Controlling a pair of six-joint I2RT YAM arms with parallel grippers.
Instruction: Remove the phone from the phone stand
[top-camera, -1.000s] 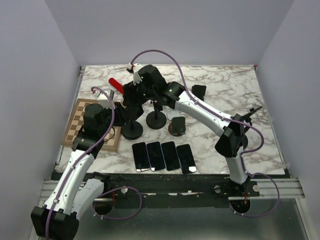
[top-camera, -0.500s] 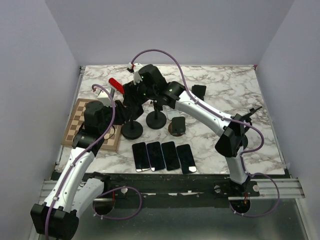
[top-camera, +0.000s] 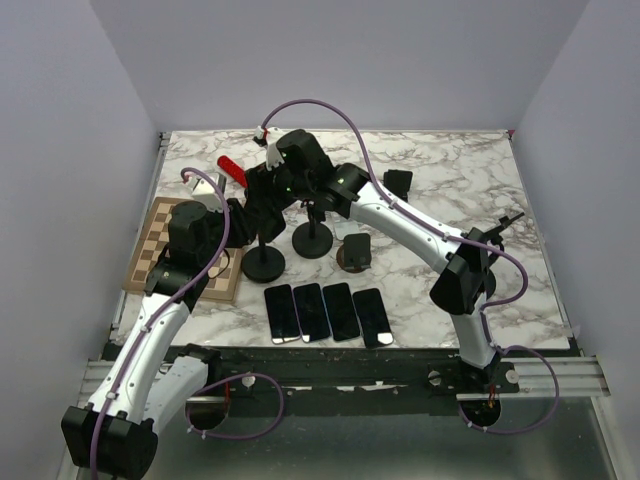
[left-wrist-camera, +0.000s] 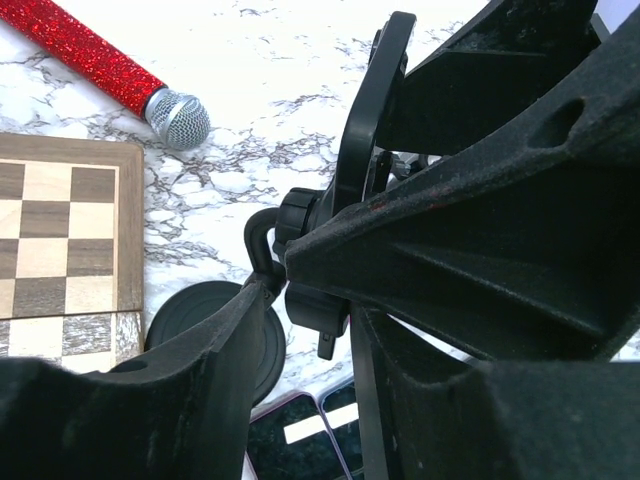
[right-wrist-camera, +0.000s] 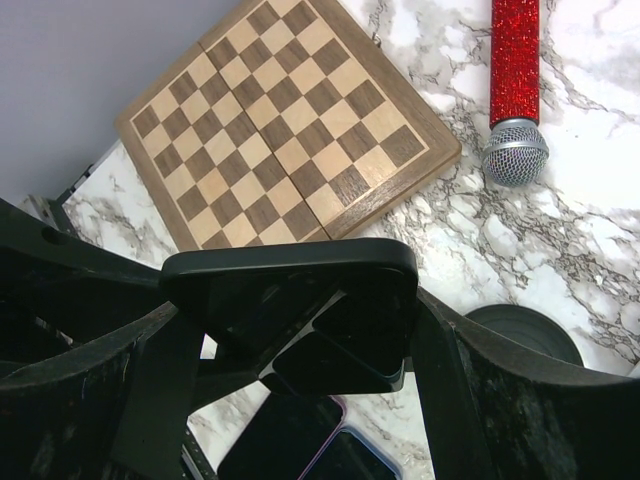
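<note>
Marble worktop (top-camera: 450, 160), left to right. A chessboard (top-camera: 180, 250) lies at the left edge, and a red microphone (top-camera: 232, 170) lies beyond its far corner. The left tool (left-wrist-camera: 310, 322) is about a third open and closing, its fingers on either side of the jointed neck of the phone stand (top-camera: 265, 264). The stand's round base rests on the worktop just beside the chessboard. The phone (right-wrist-camera: 290, 265) sits raised at the head of the stand, above the base. The right tool (right-wrist-camera: 300, 325) is open only to the phone's width and grips it, one finger against each side edge. Four other phones (top-camera: 325, 312) lie flat in a row near the front edge.
</note>
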